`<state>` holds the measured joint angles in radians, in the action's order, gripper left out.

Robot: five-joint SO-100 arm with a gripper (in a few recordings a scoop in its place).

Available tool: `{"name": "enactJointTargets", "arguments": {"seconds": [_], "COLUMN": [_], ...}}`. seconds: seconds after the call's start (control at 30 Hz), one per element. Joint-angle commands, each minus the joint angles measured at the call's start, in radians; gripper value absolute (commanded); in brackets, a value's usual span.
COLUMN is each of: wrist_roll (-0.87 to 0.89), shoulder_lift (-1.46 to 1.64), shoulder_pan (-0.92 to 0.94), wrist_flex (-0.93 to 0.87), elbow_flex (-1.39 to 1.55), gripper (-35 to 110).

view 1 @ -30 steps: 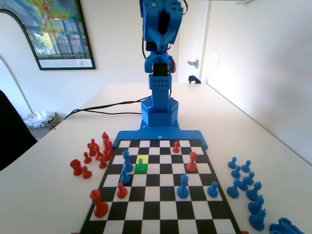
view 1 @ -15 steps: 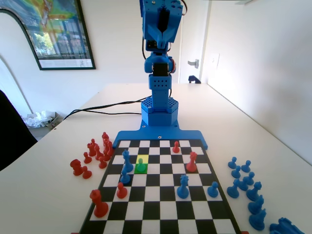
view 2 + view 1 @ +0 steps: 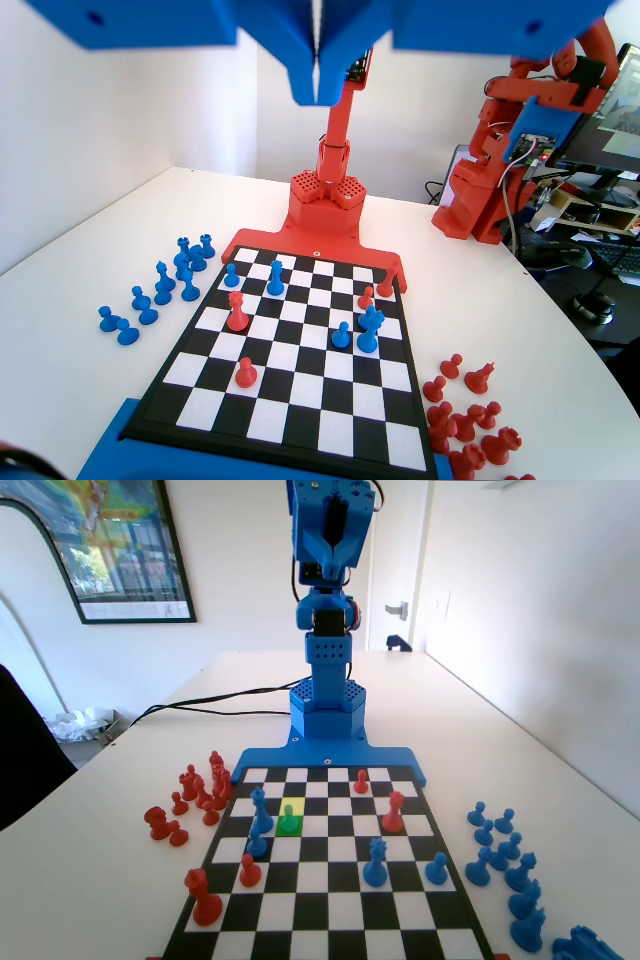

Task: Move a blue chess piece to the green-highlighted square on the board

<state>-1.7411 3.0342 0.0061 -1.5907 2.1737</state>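
Note:
The blue chess piece (image 3: 289, 820), a small greenish pawn, stands on the green-highlighted square (image 3: 288, 831) in the left-middle of the board (image 3: 330, 880) in the fixed view. In the wrist view the same pawn (image 3: 341, 335) sits right of centre on the board (image 3: 300, 390), beside a taller blue piece (image 3: 369, 331). My gripper (image 3: 328, 565) is held high above the arm's base at the far end, well away from all pieces. Seen from the wrist, the gripper (image 3: 316, 90) has its jaws pressed together with nothing between them.
A pale yellow square (image 3: 292, 807) lies just behind the green one. Other red and blue pieces stand on the board. Captured red pieces (image 3: 195, 790) cluster off the board's left side and blue ones (image 3: 505, 860) off its right in the fixed view. A black cable (image 3: 210, 702) runs left of the base.
The upper arm and gripper have held still. No piece has moved.

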Motion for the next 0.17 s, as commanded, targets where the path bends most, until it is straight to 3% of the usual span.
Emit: {"name": "enactJointTargets", "arguments": {"seconds": [0.0,0.13], "wrist_roll": [-0.006,-0.006], "shoulder_lift": [0.011,0.011], "shoulder_pan": [0.003,0.003], "wrist_flex": [0.014,0.014], "elbow_flex": [0.005,0.005], "gripper": [1,1]}}
